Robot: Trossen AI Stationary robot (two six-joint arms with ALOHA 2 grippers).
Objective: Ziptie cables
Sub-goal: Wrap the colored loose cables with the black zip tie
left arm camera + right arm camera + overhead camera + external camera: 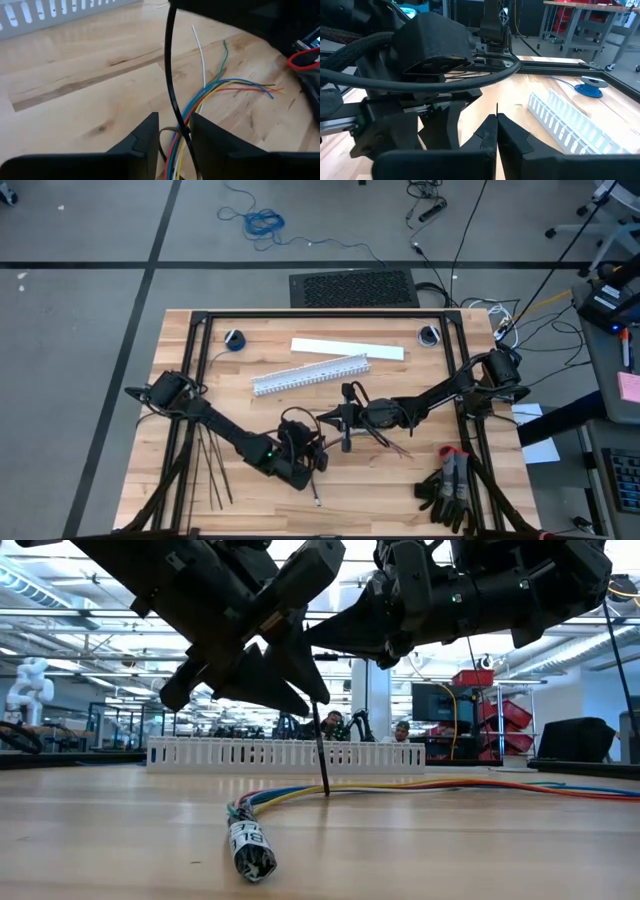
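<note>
My right gripper (496, 119) is clamped on one ziptie (321, 755), holding it upright with its loop around the cables (330, 792) on the table (400, 480). My left gripper (173, 131) straddles the ziptie above the wires, fingers narrowly apart (contact not discernible). Spare zipties (212, 465) lie by the left arm, partly hidden.
</note>
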